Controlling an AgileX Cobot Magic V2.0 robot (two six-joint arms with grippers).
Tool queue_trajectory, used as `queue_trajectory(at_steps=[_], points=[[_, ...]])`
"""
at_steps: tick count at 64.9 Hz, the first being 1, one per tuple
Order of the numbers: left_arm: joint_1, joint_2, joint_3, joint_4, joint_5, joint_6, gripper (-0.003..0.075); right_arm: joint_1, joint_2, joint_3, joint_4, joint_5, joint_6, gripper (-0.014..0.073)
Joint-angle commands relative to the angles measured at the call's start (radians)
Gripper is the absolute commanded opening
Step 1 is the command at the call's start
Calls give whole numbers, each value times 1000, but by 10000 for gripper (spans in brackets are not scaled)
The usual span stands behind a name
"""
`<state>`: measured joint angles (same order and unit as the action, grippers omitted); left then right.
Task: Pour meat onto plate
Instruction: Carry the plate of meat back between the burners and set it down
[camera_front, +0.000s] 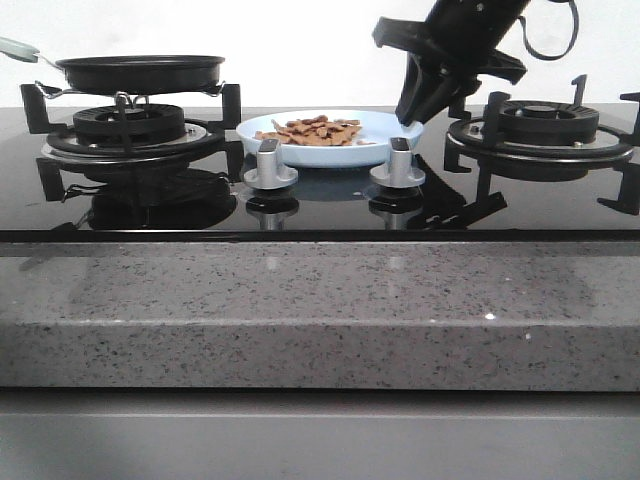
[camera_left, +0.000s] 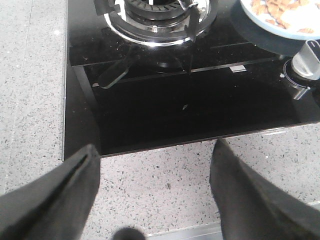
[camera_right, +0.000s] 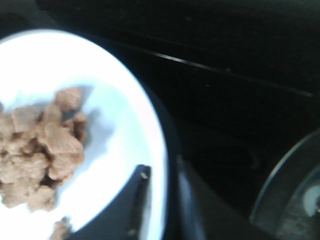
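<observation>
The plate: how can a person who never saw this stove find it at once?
Look at the black stove top, between its two burners and behind the two silver knobs. The plate is the pale-blue shallow dish holding orange-brown meat, unlike the black pan.

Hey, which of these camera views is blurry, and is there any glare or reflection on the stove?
Right wrist view: soft and out of focus, the meat smeared, the plate washed out white. Front view: sharp, the glossy cooktop mirroring the knobs and burner. Left wrist view: fairly crisp, with faint reflections on the black glass.
</observation>
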<state>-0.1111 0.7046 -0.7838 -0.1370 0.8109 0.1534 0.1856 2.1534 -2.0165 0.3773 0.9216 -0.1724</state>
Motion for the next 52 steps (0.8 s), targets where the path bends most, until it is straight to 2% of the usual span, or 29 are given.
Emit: queue_trajectory(at_steps=[1,19,26,39,52], points=[[-8,-3,-24,-10,-60,-11,458,-6,-81,-36,-10,-15,-2,300],[-8,-3,-24,-10,-60,-11,458,-6,-225,-19,-32,134,2,306],[-8,-3,-24,-10,-60,-11,458,0,-319,47,-32,136,2,306],[-8,-3,-24,-10,-60,-11,458,15,-587,336,-38,61,2,304],[-8,-3,-24,-11,-60,-11,458,15,-834,630,-67,59,2,304]])
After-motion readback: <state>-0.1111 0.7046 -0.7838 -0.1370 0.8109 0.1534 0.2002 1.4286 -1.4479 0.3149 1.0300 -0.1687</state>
